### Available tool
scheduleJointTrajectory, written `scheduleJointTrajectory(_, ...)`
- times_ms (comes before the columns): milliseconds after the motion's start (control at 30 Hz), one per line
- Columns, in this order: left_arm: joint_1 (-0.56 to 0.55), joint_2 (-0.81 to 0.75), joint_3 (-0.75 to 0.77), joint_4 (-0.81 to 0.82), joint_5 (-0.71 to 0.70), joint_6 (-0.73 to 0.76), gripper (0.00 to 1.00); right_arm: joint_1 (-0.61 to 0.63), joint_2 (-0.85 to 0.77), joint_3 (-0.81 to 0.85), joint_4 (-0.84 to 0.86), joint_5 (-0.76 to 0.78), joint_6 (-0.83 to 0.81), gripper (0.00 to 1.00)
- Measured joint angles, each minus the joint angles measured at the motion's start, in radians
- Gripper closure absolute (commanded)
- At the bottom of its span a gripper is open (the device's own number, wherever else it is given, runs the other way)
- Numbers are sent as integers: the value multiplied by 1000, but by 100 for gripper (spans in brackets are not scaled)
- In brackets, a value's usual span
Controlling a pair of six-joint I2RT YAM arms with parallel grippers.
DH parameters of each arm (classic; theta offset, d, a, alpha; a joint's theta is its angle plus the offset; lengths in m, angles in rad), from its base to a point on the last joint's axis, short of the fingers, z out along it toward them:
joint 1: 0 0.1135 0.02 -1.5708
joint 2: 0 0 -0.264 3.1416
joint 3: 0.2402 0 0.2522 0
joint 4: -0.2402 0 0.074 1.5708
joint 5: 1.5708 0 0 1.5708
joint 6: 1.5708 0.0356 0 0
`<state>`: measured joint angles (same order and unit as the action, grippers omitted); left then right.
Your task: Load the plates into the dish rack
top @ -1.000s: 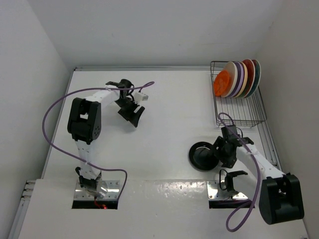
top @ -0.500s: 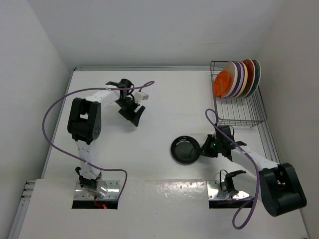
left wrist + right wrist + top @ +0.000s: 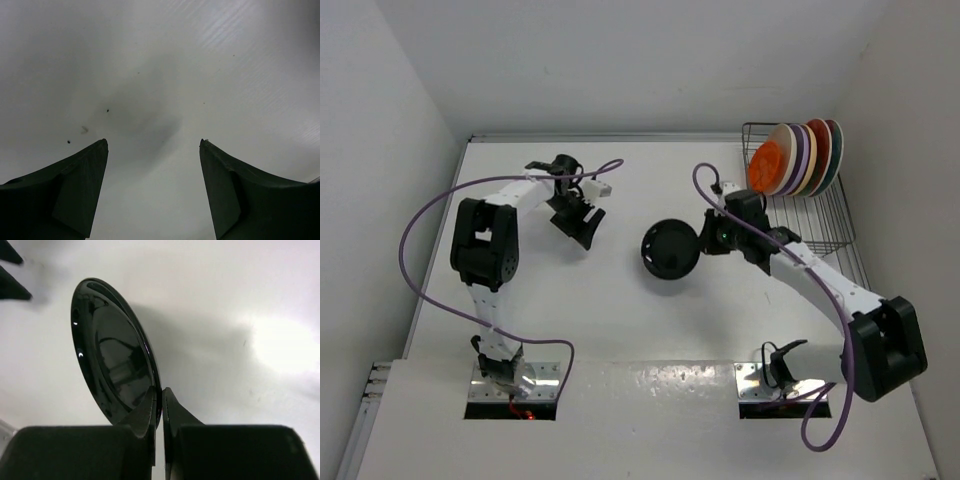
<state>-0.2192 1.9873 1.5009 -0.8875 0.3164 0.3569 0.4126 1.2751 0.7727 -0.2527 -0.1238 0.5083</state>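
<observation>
**Right gripper pinching the black plate by its rim; left gripper open and idle**

Top view. The right gripper (image 3: 704, 240) sits just right of the table's (image 3: 620, 330) centre. The black plate (image 3: 669, 250) projects from it toward 9 o'clock. The plate is held up in the air, not lying flat on the white surface. The dish rack (image 3: 815, 235) occupies the table's 1 o'clock corner, just beside the gripper at its 2 o'clock. A row of racked plates (image 3: 798, 158) stands on edge at the rack's 12 o'clock end. The orange plate (image 3: 765, 168) closes the row at 9 o'clock and a red plate (image 3: 823, 148) stands near its 3 o'clock end. The black plate is outside the rack, apart from the orange plate. The left gripper (image 3: 578, 222) is at the table's 10 o'clock, well apart from the black plate and the rack.

Right wrist view. The right gripper (image 3: 158, 392) is nearly closed. Its fingertips (image 3: 145, 412) clamp the rim of the black plate (image 3: 112, 360), one on each face, at the plate's 5 o'clock. The glossy concave face is turned toward the camera, and the plate casts a shadow on the table toward 3 o'clock.

Left wrist view. The left gripper (image 3: 153, 142) is spread wide, its fingers (image 3: 80, 177) well apart. It holds nothing, and only speckled table surface shows between them.
</observation>
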Motion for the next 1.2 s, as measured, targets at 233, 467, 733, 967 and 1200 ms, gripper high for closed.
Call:
scheduleJointTrajectory(233,51,0,0,1,-14,0,21,-13,107,277,-63,201,-132,100)
scheduleJointTrajectory(467,84,0,0,7,-15,0,21,-176,295,713,-52,517,-312,100)
scheduleJointTrajectory(733,111,0,0,7,-13,-2,21,-274,465,856,116,768,-575,100)
scheduleJointTrajectory(967,118,0,0,7,-13,-4,21,-315,620,855,122,775,-601,100)
scheduleJointTrajectory(1200,121,0,0,7,-12,-3,21,-332,706,850,128,783,-574,100)
